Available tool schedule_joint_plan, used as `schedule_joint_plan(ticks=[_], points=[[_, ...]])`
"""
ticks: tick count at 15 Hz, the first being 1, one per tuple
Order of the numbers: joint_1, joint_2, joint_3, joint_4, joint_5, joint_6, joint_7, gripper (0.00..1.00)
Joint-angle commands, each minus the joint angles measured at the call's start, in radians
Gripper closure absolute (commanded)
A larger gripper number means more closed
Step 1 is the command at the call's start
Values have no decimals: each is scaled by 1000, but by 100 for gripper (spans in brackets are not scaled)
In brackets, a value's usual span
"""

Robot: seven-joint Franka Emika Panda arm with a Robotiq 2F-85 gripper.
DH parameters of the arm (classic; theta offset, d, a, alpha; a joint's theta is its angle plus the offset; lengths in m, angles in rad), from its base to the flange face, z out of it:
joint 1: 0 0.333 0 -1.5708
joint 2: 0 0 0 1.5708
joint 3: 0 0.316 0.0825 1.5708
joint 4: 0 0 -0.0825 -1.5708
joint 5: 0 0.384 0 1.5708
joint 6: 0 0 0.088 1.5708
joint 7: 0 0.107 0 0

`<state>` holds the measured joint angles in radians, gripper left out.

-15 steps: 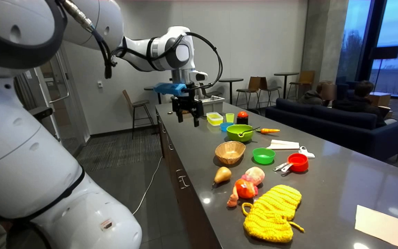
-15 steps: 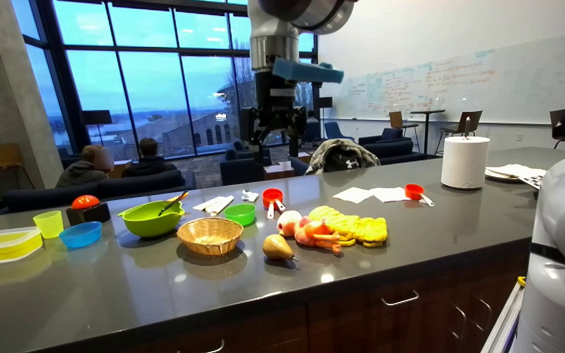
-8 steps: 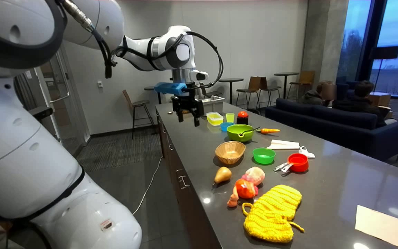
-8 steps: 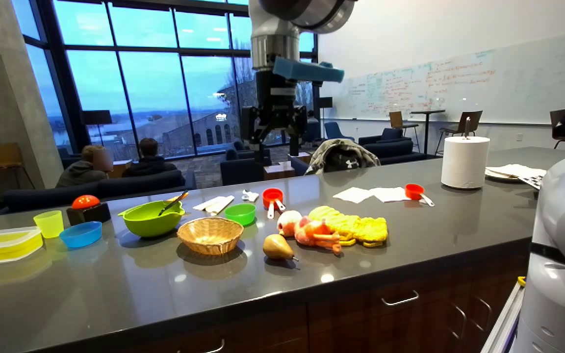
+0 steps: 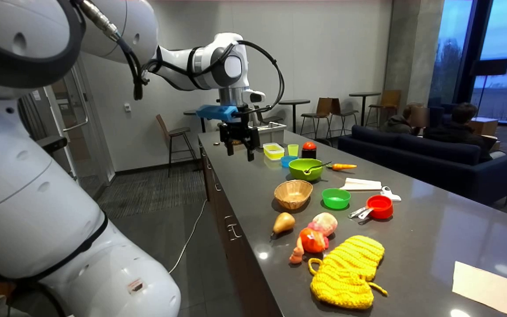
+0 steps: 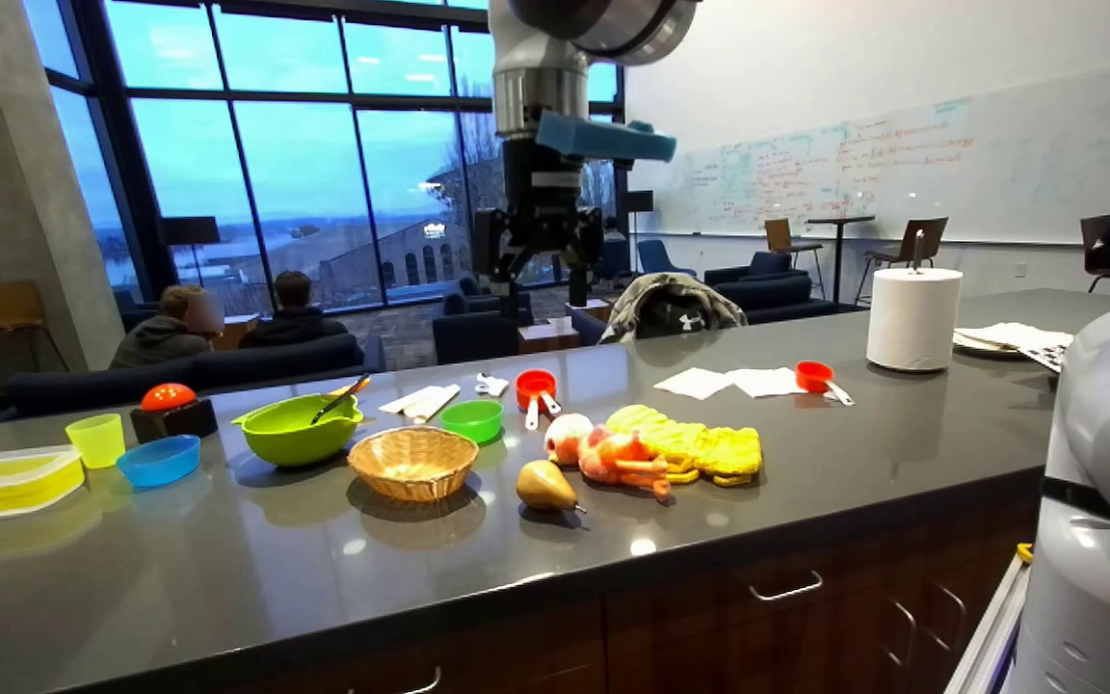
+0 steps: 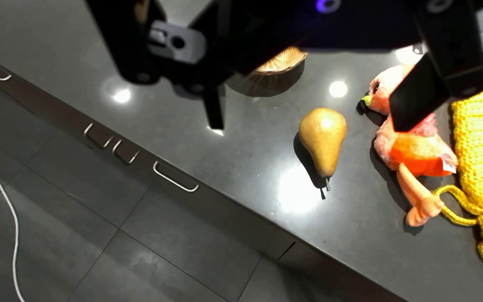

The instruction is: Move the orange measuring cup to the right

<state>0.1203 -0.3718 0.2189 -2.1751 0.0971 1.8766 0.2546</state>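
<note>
The gripper [image 6: 543,293] hangs spread and empty; in an exterior view, the orange cup [image 6: 536,386] lies left of the knitwear [image 6: 680,439]. Two handles [image 6: 532,415] suggest nesting: a shallow pinch might split the set. A second cup [image 6: 813,376], right of the knitwear, could mislead us.

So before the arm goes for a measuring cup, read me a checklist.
1. Tool open: ok, fingers apart.
2. Target known: cannot tell; an orange-red measuring cup sits beside the small green bowl, another measuring cup by the paper.
3. Wrist view centred on a cup: not ok; pear lies nearest centre.
4. Tool lowered to a cup: not ok; it hangs above the counter.
5. Single cup at that bowl: cannot tell; two handles show.
</note>
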Motion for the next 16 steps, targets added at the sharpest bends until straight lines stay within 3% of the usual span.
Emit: schedule_joint_plan(ticks=[1,9,16], points=[[9,-4,-4,-14,-6,16,-9,0],[-3,90,-12,12,-50,170,-28,0],[-32,231,-42,73,-157,298,-21,0]])
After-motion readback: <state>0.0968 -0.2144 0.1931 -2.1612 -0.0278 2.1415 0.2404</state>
